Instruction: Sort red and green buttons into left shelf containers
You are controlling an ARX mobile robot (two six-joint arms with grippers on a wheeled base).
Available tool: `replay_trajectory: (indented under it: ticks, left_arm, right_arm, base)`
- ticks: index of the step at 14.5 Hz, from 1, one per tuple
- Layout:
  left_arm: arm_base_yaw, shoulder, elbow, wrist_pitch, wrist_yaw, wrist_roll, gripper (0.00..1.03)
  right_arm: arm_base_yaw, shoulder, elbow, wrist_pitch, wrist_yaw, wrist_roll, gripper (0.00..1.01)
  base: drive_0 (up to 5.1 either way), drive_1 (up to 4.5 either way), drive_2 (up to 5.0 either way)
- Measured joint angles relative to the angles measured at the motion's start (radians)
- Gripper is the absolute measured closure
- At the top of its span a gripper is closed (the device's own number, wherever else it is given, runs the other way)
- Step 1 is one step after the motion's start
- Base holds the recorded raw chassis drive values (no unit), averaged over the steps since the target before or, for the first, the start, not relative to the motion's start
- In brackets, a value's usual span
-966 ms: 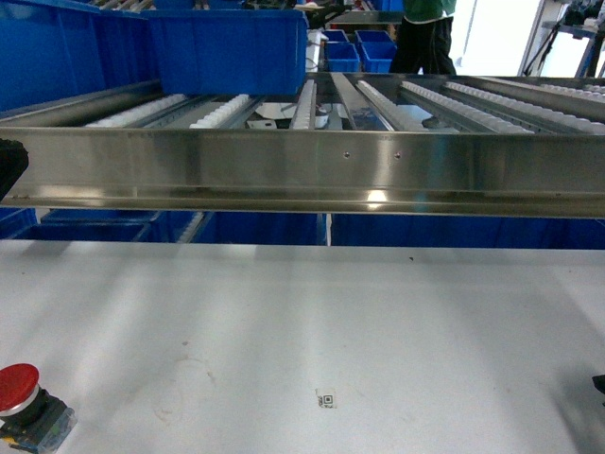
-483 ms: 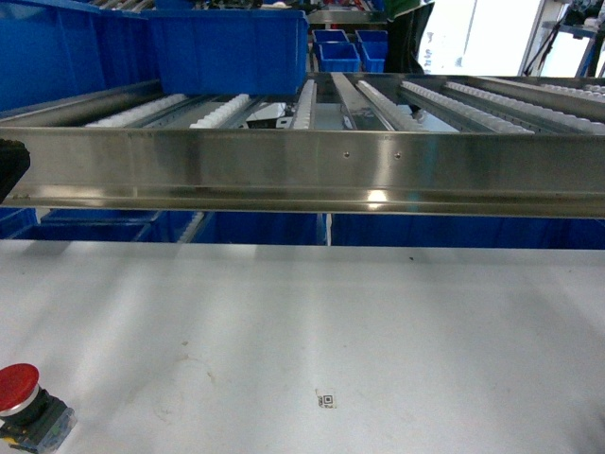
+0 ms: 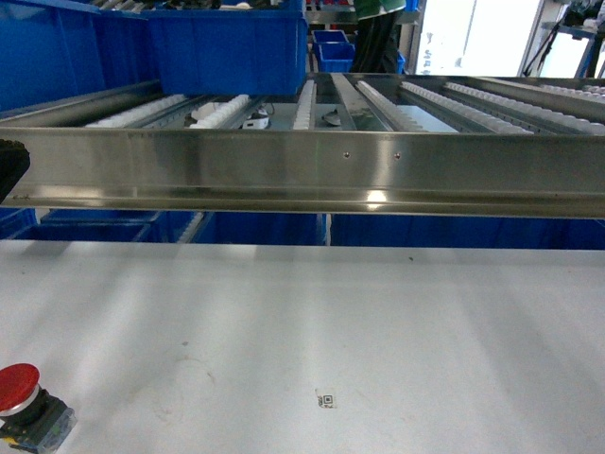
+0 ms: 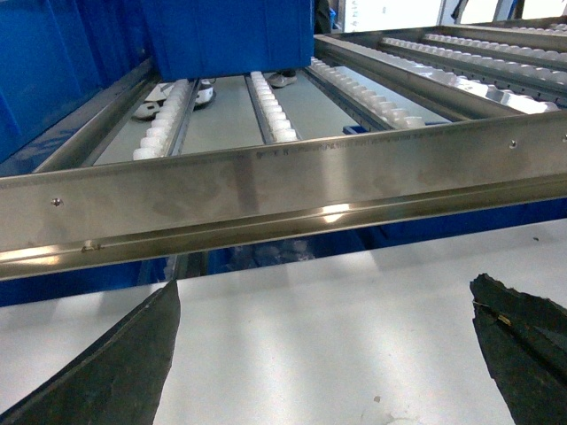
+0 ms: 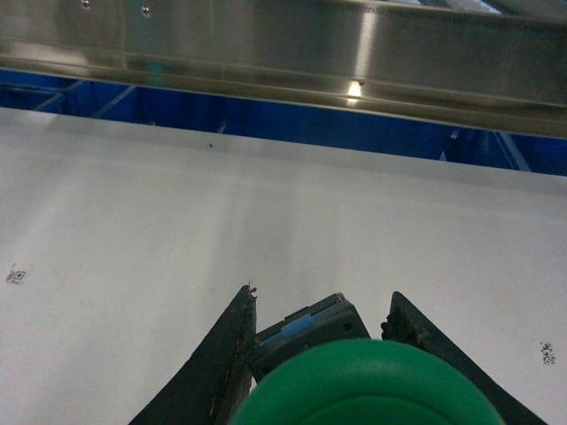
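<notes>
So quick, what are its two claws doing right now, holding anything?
Left gripper: open, nothing between its fingers.
Right gripper: closed on a green button.

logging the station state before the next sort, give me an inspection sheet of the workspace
surface: white table, bare but for a small printed square marker and faint smudges
job's things: red button at the table's near left edge; green button between the right pincer's fingers; big blue bins on the roller shelf, upper left
clutter: nothing seen
grippers: left pincer open, empty, above the table; right pincer shut on the green button
cables: nothing seen
surroundings: steel roller shelf across the back, more blue bins below it, a person partly seen far behind
</notes>
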Motion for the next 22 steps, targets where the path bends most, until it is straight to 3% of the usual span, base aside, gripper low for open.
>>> replay_trajectory:
  ticks: [2,4,7,8,9,11,17,20,22]
  left_arm:
    - [0.000,0.000,0.000,0.000,0.000,0.000,0.05]
    - [-0.002,0.000,0.000,-0.002,-0.004,0.000,0.05]
    - [-0.022,0.024,-0.027,0.015,-0.135,0.002,0.05]
    - [-0.019,0.106,-0.032,0.004,-0.194,-0.034,0.05]
    - [-0.023,0.178,-0.032,-0.005,-0.209,-0.077,0.05]
    - [-0.045,0.270,-0.030,-0.043,-0.191,-0.127,0.05]
    - [-0.104,0.439,-0.005,-0.079,-0.272,-0.178,0.05]
    - [-0.143,0.507,-0.003,-0.057,-0.272,-0.212,0.05]
    - [-0.135,0.542,-0.003,-0.030,-0.275,-0.218,0.05]
  right_arm:
    - [0.064,-0.256,-0.055,-0.150,0.015,0.005,0.64]
    - [0.078,-0.302,-0.065,-0.165,0.025,0.006,0.64]
    - [0.078,-0.301,-0.065,-0.169,0.027,0.006,0.64]
    - [0.078,-0.301,-0.065,-0.169,0.028,0.006,0.64]
    - [0.078,-0.301,-0.065,-0.169,0.028,0.006,0.64]
    - [0.078,-0.301,-0.065,-0.169,0.027,0.006,0.64]
    - [0.078,-0.301,-0.065,-0.169,0.028,0.006,0.64]
    - [0.078,-0.301,-0.065,-0.169,0.028,0.006,0.64]
    - [0.078,-0.301,-0.065,-0.169,0.028,0.006,0.64]
  base:
    - [0.0,0.00,0.0]
    - [0.0,0.00,0.0]
    - [0.0,0.00,0.0]
    - [0.0,0.00,0.0]
    - [0.0,0.00,0.0]
    - [0.0,0.00,0.0]
    - [0.0,0.00,0.0]
    - [0.0,0.00,0.0]
    - [0.0,0.00,0.0]
